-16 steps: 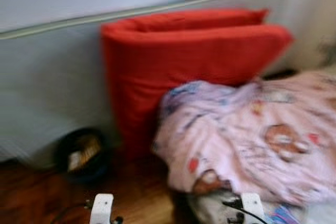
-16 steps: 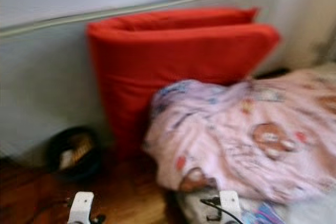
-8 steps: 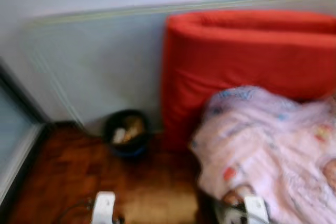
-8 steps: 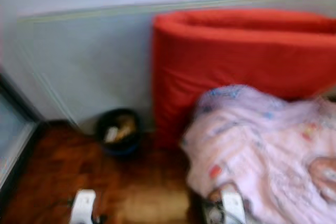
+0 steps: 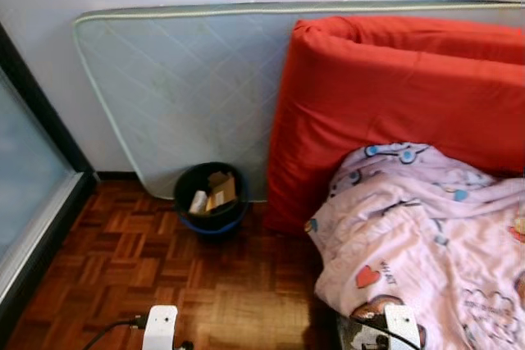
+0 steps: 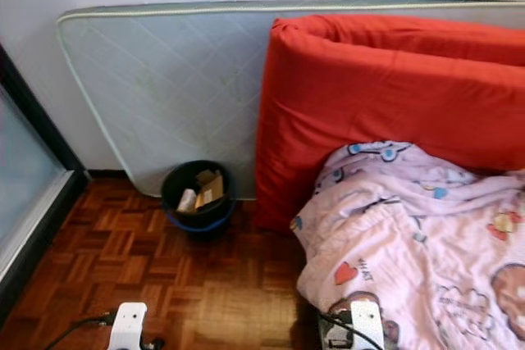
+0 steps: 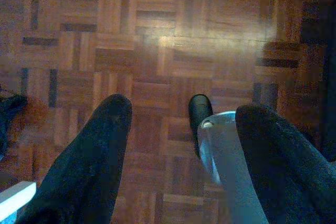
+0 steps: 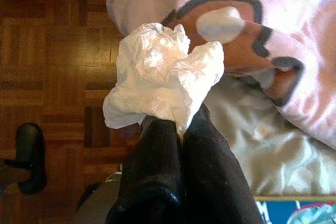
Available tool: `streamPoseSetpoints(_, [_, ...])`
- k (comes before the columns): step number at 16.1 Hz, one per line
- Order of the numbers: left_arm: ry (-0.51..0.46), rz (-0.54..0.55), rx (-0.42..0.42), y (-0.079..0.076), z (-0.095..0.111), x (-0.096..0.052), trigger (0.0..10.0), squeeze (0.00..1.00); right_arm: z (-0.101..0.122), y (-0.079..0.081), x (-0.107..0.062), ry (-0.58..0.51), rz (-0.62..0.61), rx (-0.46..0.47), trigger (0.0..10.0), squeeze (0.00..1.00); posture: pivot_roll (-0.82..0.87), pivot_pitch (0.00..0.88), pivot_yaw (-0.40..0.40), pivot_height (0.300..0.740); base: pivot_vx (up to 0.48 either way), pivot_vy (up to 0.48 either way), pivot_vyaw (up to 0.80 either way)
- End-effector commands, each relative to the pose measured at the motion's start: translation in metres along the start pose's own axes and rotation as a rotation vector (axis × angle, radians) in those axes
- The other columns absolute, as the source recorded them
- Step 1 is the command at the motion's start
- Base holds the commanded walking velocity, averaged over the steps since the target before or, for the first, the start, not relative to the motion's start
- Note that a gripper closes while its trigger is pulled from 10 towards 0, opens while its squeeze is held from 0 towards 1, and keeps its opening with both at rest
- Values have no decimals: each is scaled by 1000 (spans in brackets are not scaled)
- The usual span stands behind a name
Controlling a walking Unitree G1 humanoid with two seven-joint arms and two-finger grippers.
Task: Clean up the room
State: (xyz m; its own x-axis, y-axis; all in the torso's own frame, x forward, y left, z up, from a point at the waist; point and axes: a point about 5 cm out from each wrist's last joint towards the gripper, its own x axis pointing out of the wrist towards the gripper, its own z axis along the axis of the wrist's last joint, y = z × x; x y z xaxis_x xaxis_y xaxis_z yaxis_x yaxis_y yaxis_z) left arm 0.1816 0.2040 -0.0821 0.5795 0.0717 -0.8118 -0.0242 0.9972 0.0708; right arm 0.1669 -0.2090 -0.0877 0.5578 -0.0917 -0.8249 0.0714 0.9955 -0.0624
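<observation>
So the right gripper (image 8: 168, 121) has its two black fingers pressed together on a crumpled white plastic bag (image 8: 163, 80), pinched by the lower edge with the bulk puffing out past the tips; it hangs over the parquet floor (image 5: 123, 252) right at the edge of the pink cartoon blanket (image 5: 426, 243). My guess is that it weighs next to nothing, soft and crinkly, a bit slippery, so a tight pinch on a bunched fold is the way to hold it; nothing fragile there. The black bin (image 5: 210, 198) sits well ahead of the bag, against the pale mattress (image 5: 189, 96) and just beside the red cushion (image 5: 394, 96); looks like the place to drop it. Left gripper (image 7: 184, 124) has its fingers spread apart, holding nothing, pointed at the floor.
</observation>
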Motion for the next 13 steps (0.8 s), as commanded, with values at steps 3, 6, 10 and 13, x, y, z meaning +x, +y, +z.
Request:
streamPoseSetpoints(3, [13,12,-5,3,-3,-1,10000,0,-3,-3,-1,6,0,14,10000,0,-13,0,14,740,0,0,0])
streamPoseSetpoints(6, [14,12,-4,3,-3,-1,10000,0,-2,-5,-1,7,-1,12,10000,0,-13,0,14,740,0,0,0])
streamPoseSetpoints(10, [14,10,-5,2,-3,0,10000,0,-2,-6,-1,10,2,-2,10000,0,-13,0,14,740,0,-106,0])
streamPoseSetpoints(13, [15,9,-6,1,-3,0,10000,0,-5,-7,-2,14,-2,2,10000,0,-14,0,14,740,0,242,0])
